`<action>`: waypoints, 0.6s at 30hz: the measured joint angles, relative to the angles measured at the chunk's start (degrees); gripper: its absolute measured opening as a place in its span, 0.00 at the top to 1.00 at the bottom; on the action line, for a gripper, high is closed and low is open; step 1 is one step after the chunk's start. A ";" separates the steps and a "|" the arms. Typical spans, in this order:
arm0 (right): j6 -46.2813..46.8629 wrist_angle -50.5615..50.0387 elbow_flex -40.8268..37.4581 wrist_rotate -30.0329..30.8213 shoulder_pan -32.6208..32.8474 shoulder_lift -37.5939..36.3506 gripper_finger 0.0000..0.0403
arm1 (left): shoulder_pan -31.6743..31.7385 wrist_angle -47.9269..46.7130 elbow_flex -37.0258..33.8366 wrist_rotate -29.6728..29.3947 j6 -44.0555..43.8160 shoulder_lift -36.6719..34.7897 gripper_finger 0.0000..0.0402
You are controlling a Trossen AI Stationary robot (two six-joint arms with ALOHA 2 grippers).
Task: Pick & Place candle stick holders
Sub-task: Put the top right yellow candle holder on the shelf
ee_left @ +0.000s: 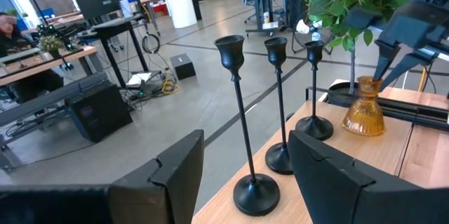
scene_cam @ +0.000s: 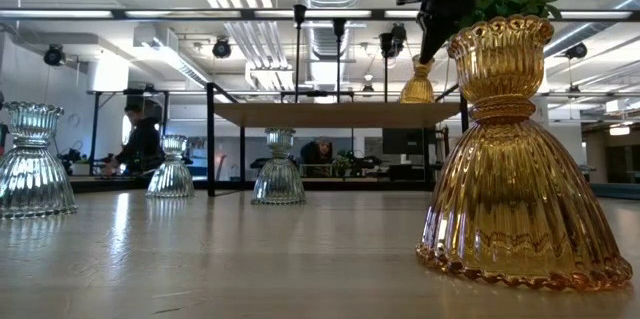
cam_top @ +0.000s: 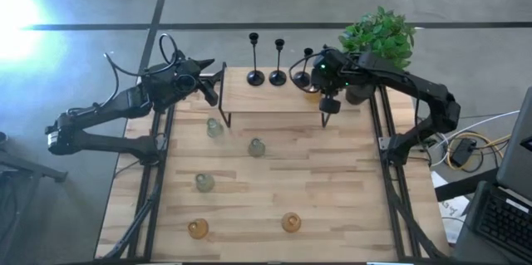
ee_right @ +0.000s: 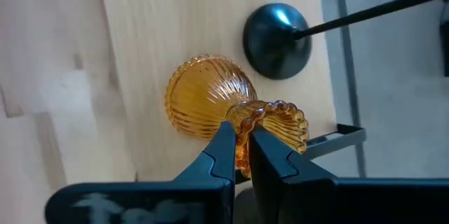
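- Right wrist view: the right gripper (ee_right: 242, 152) is above an amber glass holder (ee_right: 210, 104) that stands on the raised shelf (ee_right: 140, 48), beside the domed base of a black candlestick (ee_right: 277, 40).
- Governing relation: the holder's long axis is upright and the gripper comes down at a slant to it, so the tool is above the piece, not beside it.
- Tool state: the fingers are nearly together and pinch the scalloped rim of the holder (only a narrow gap shows between them).
- Judgement: the next move turns on whether this rim grip is let go or kept; the holder's base appears to rest on the shelf already.
- High view: the right gripper (cam_top: 326, 90) is at the shelf's right end, the arm nearer this holder.
- The left gripper (cam_top: 209, 82) waits at the shelf's left end, fingers about half open and holding nothing.
- Other glass holders (cam_top: 256, 146) stand on the lower table (cam_top: 332, 207).
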 joint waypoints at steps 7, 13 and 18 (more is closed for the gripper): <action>-1.54 -0.73 0.89 0.86 -0.54 1.16 0.97 | 0.00 0.00 0.00 0.00 0.04 0.00 0.47; -2.26 -1.25 0.82 2.17 -1.25 1.19 0.97 | 0.02 0.00 0.00 0.00 0.63 0.00 0.47; -3.66 -1.30 0.79 3.30 -1.36 1.49 0.97 | 0.03 0.02 0.00 0.00 0.63 0.00 0.47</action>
